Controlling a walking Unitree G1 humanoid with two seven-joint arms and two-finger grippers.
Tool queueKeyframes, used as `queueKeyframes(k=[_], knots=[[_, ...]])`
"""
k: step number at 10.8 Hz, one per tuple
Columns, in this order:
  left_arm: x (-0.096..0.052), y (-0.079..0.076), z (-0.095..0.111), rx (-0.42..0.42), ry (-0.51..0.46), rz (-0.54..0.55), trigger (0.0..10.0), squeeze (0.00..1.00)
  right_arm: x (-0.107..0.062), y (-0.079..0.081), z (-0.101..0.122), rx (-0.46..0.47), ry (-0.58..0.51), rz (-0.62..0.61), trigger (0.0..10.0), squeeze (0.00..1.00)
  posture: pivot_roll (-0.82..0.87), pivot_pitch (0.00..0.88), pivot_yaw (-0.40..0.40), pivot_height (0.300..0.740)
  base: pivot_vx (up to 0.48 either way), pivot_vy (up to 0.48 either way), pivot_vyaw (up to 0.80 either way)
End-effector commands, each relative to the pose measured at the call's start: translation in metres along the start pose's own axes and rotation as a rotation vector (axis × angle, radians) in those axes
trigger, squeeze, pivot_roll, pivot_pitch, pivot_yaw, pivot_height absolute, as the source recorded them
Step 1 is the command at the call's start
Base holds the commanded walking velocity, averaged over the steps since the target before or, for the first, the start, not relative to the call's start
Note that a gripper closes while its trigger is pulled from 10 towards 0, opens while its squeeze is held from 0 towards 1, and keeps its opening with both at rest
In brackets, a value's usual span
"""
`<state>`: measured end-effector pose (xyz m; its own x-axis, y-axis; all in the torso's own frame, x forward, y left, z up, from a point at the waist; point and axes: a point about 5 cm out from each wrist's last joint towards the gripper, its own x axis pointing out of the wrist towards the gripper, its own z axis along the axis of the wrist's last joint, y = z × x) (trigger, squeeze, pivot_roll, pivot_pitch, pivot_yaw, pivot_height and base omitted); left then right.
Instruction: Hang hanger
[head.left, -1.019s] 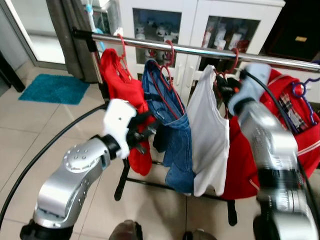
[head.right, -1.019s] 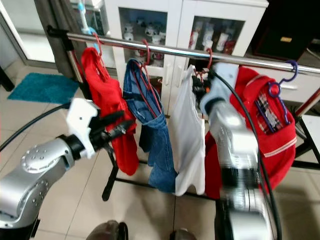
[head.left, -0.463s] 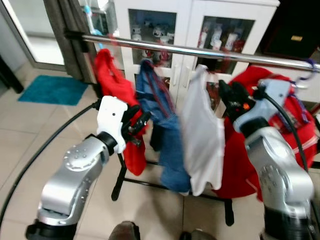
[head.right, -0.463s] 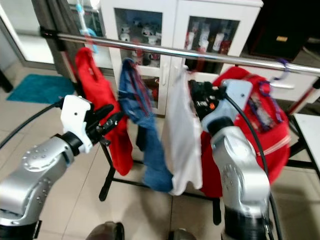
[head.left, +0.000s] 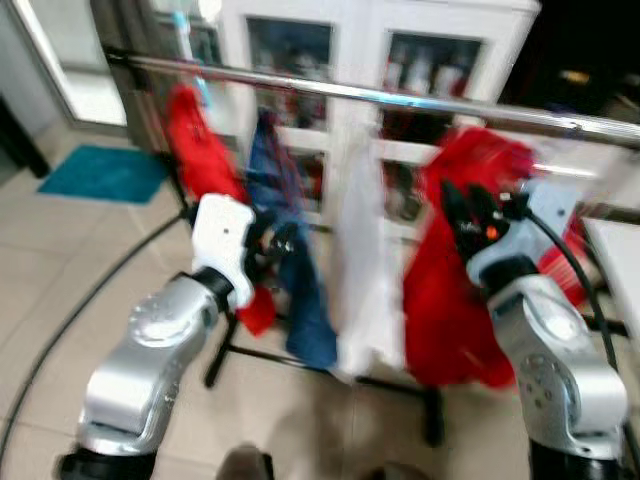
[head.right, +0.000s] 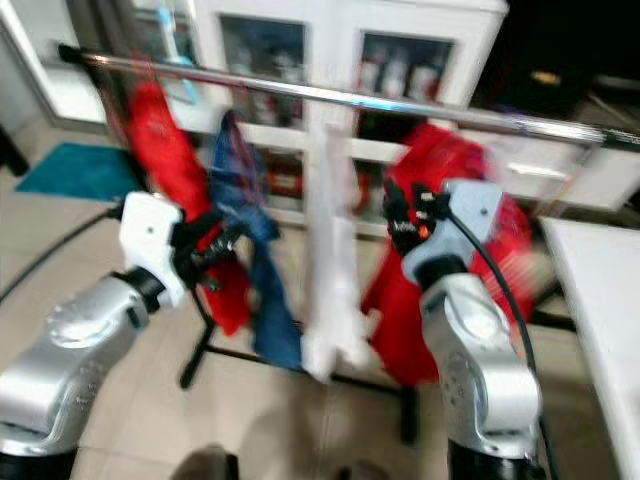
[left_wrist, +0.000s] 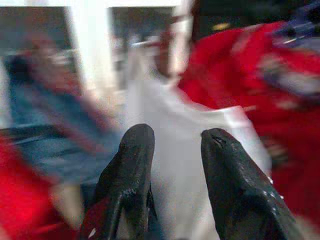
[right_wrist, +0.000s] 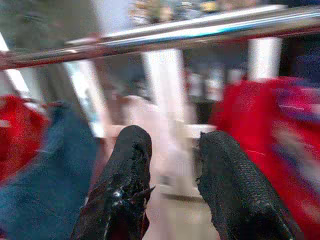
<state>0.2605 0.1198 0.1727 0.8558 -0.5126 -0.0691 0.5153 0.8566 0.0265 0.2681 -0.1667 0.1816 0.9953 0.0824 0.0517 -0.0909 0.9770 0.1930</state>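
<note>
- Step in hand, judged: hanging looks done; draw both arms back level, clear of the cloth, so no hook lifts off the rail (head.left: 420, 98).
- Left tool (left_wrist: 172, 145): fingers apart, empty, before the white shirt (head.left: 362, 270).
- Right tool (right_wrist: 172, 145): fingers apart, empty, below the rail.
- Garments on the rail: four — red top (head.left: 200, 150), blue jeans (head.left: 290, 270), white shirt, red jacket (head.left: 450, 290).
- Hangers: blurred; count uncertain.
- Arms: two.

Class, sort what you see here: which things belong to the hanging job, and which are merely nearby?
Belong to the job:
rail
white garment
right gripper, open

Merely nearby:
blue mat
white cabinet
left gripper, open
</note>
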Motion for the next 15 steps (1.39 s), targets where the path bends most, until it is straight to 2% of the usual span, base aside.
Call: queueKeyframes(k=[1, 2, 3, 4, 7, 8, 9, 10, 11, 13, 15], knots=[[-0.003, 0.004, 0.002, 0.018, -0.003, 0.020, 10.0, 0.00, 0.000, 0.002, 0.002, 0.002, -0.001, -0.006, 10.0, 0.00, 0.10, 0.088, -0.012, 0.740, 0.000, 0.000, 0.00], [-0.002, 0.001, 0.004, 0.014, -0.016, 0.010, 10.0, 0.00, 0.000, 0.000, -0.001, 0.001, 0.015, -0.025, 10.0, 0.00, 0.10, 0.086, -0.016, 0.740, 0.000, 0.000, 0.00], [-0.002, 0.000, 0.005, 0.024, -0.022, 0.001, 10.0, 0.00, -0.001, -0.001, -0.003, 0.003, 0.026, -0.038, 10.0, 0.07, 0.10, 0.085, -0.015, 0.740, 0.000, 0.000, 0.00], [0.000, 0.001, 0.005, 0.043, -0.025, 0.005, 10.0, 0.00, -0.003, -0.001, -0.006, 0.002, 0.028, -0.048, 10.0, 0.07, 0.10, 0.085, -0.011, 0.740, 0.000, 0.000, 0.00], [0.001, 0.000, 0.004, 0.044, -0.021, -0.005, 10.0, 0.00, -0.004, -0.004, -0.007, -0.029, 0.042, -0.079, 10.0, 0.03, 0.10, 0.082, -0.006, 0.740, 0.000, 0.000, 0.00], [0.002, -0.004, 0.004, 0.046, -0.017, -0.059, 10.0, 0.00, 0.007, -0.021, -0.002, -0.067, 0.046, -0.157, 10.0, 0.12, 0.10, 0.079, -0.002, 0.740, 0.000, 0.000, 0.00], [0.000, -0.012, 0.006, 0.069, -0.015, -0.165, 10.0, 0.00, 0.018, -0.034, 0.005, -0.112, 0.057, -0.161, 10.0, 1.00, 0.10, 0.076, -0.001, 0.740, 0.000, 0.000, 0.00], [-0.003, -0.021, 0.006, 0.096, 0.013, -0.295, 10.0, 0.00, 0.030, -0.047, 0.010, -0.191, 0.106, -0.130, 10.0, 1.00, 0.10, 0.071, -0.006, 0.740, 0.000, 0.000, 0.00], [-0.004, -0.022, 0.005, 0.098, 0.026, -0.327, 10.0, 0.00, 0.035, -0.055, 0.016, -0.210, 0.104, -0.138, 10.0, 1.00, 0.10, 0.069, -0.008, 0.740, 0.000, 0.000, 0.00], [-0.007, -0.022, 0.006, 0.106, 0.047, -0.394, 10.0, 0.00, 0.052, -0.074, 0.029, -0.318, 0.135, -0.123, 10.0, 1.00, 0.10, 0.058, -0.009, 0.740, 0.000, 0.000, 0.00], [-0.009, -0.023, 0.005, 0.116, 0.054, -0.435, 10.0, 0.00, 0.061, -0.084, 0.034, -0.341, 0.154, -0.097, 10.0, 1.00, 0.10, 0.051, -0.009, 0.740, 0.000, 0.000, 0.00]])
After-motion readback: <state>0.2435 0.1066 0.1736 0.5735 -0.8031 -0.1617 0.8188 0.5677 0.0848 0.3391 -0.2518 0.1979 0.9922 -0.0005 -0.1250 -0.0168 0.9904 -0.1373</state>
